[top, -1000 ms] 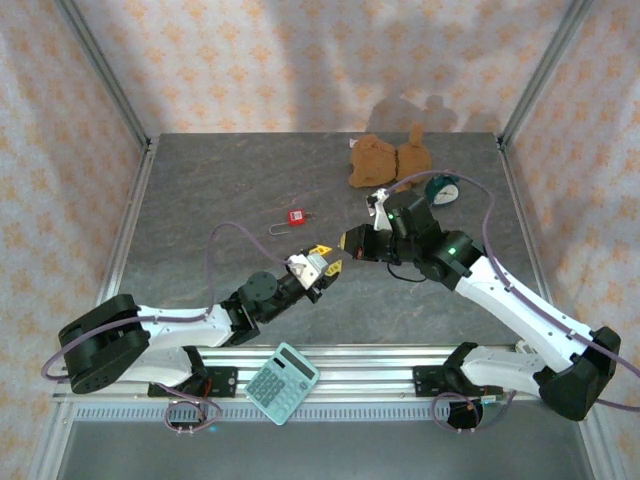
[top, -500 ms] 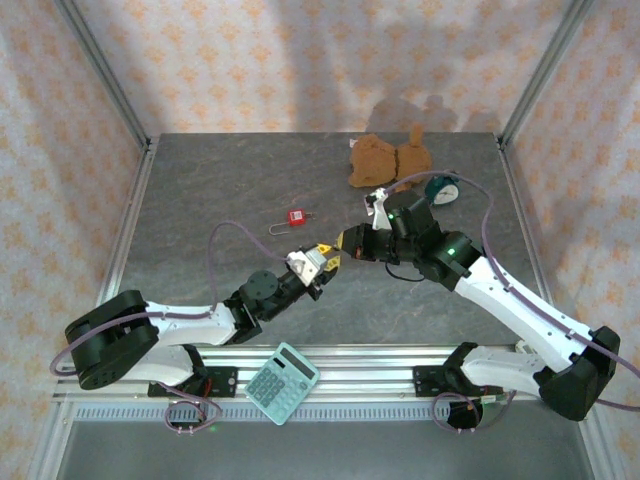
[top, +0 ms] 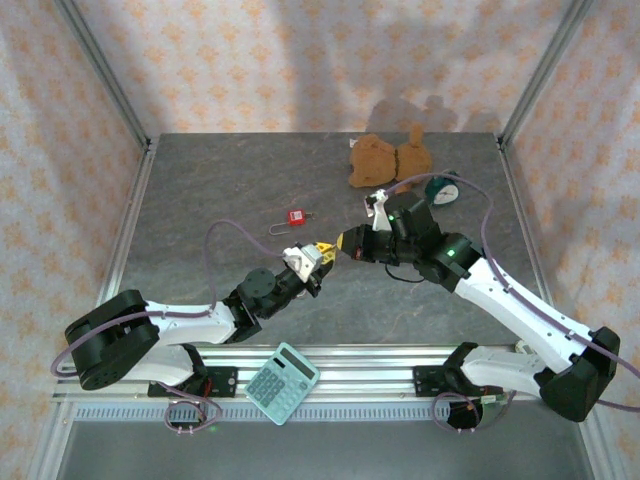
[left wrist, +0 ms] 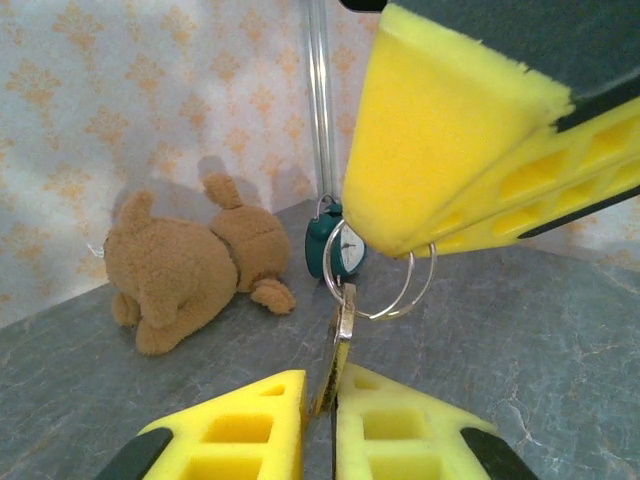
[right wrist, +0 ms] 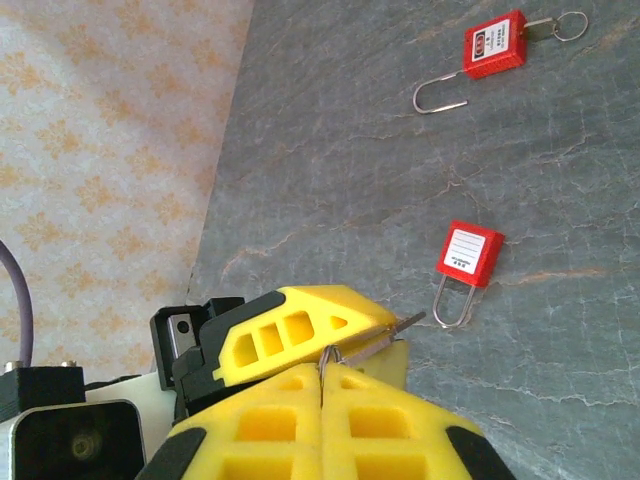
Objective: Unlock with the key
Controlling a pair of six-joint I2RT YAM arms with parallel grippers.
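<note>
While the right gripper (right wrist: 322, 372) pinches its ring (left wrist: 372, 316), the left gripper (left wrist: 320, 388) clamps the key (left wrist: 342, 318).

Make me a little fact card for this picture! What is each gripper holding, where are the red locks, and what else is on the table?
left gripper: shut on the key
right gripper: shut on the key ring
meeting: both grippers tip to tip over the table
padlock one: red, lying flat, a second key stuck in it
padlock two: red, lying flat, no key in it
teddy bear: lying at the far side, beside the clock
calculator: near edge, between the arm bases
</note>
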